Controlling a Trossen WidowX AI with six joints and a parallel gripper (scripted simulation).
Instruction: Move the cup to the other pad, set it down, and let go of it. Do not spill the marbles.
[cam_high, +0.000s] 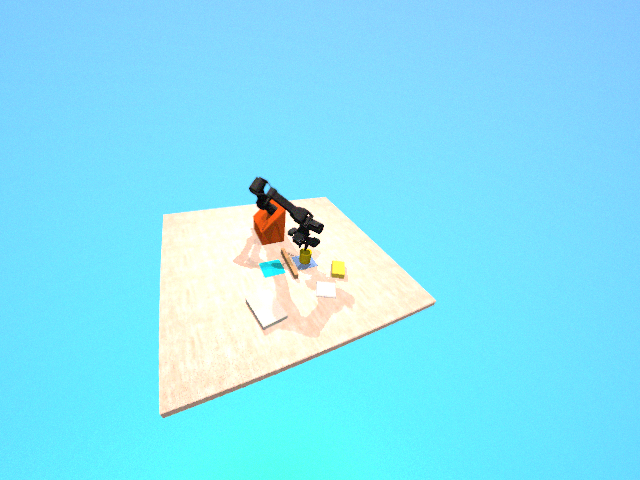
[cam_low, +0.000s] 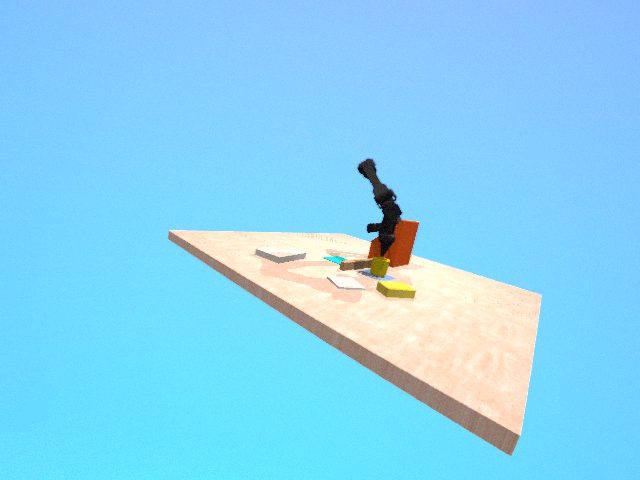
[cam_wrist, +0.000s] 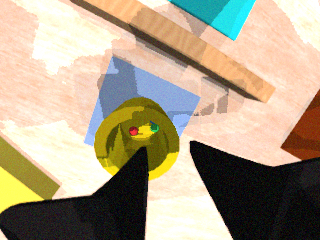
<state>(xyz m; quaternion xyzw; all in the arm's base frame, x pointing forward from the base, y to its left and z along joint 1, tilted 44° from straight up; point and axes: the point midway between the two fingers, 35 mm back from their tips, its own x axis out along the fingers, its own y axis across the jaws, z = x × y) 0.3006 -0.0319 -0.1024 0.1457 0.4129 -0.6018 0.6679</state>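
A yellow cup (cam_high: 305, 256) (cam_low: 379, 266) (cam_wrist: 120, 145) stands upright on a pale blue pad (cam_high: 312, 264) (cam_wrist: 125, 80). A red marble (cam_wrist: 133, 131) and a green marble (cam_wrist: 154, 127) lie inside it. A cyan pad (cam_high: 271, 268) (cam_low: 334, 259) (cam_wrist: 220, 15) lies beyond a wooden bar (cam_high: 289, 262) (cam_low: 355, 264) (cam_wrist: 200, 50). My gripper (cam_high: 306, 244) (cam_low: 383, 252) (cam_wrist: 168, 148) points down just above the cup. Its fingers are partly open. In the wrist view they straddle the near side of the rim, without gripping it.
An orange block (cam_high: 268, 227) (cam_low: 403, 248) (cam_wrist: 305, 135) stands behind the cup at the arm's base. A yellow block (cam_high: 338, 268) (cam_low: 395, 289) (cam_wrist: 15, 185) lies close on the other side. A small white slab (cam_high: 326, 288) (cam_low: 345, 282) and a larger one (cam_high: 266, 308) (cam_low: 280, 253) lie farther off.
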